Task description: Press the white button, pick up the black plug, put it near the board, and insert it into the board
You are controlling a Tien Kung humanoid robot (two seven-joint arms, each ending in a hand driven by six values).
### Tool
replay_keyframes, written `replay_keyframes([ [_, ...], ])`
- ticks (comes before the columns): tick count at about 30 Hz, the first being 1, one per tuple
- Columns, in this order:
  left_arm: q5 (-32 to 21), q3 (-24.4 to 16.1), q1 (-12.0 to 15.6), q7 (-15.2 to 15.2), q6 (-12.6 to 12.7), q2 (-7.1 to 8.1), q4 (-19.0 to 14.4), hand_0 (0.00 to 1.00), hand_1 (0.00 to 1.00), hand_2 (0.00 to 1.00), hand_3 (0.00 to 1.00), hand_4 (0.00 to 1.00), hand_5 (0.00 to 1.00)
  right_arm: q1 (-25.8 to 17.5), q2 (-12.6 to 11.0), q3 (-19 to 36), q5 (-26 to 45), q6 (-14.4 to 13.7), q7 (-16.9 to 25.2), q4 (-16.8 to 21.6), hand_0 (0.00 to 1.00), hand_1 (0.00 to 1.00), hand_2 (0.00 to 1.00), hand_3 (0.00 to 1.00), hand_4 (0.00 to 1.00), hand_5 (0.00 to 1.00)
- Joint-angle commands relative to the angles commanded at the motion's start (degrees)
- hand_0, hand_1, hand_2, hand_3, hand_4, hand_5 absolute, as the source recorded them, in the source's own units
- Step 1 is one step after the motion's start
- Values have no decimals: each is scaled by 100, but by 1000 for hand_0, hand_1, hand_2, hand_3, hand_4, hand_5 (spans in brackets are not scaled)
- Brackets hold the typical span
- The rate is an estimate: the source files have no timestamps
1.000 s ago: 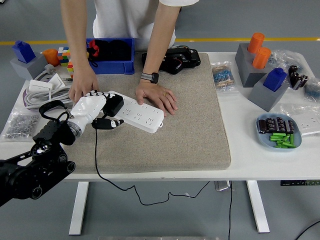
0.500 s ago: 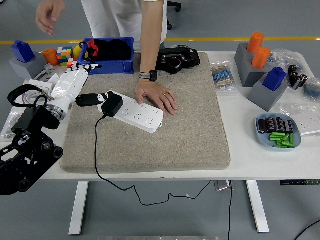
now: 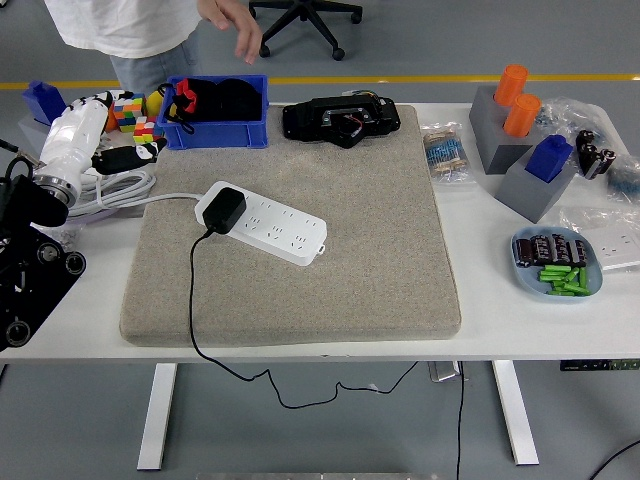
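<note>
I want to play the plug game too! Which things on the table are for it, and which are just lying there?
For the job:
black plug, sitting in the board
white power strip
robot's left hand, over at the table's left edge

Just lying about:
blue bin
Rubik's cube
orange cylinders
dish of green parts

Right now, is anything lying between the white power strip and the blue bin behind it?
No. In the head view, only bare beige mat separates the power strip from the blue bin.
</note>
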Motion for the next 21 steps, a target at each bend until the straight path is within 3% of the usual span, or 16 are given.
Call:
replay_keyframes([
  [9,-104,-202,17,29,-136,49,143,973,978,952,902,850,612,81,-80,152,-76,-21,8,59,711,630,642,628,712,357],
  [20,4,-926,187,94,-258,-13,83,975,978,952,896,852,605,229,-179,126,-196,4,18,34,721,639,650,638,741,383],
  [21,10,-977,196,89,-256,-20,87,977,978,952,893,853,611,240,-185,133,-203,-1,26,30,737,663,658,644,766,426],
])
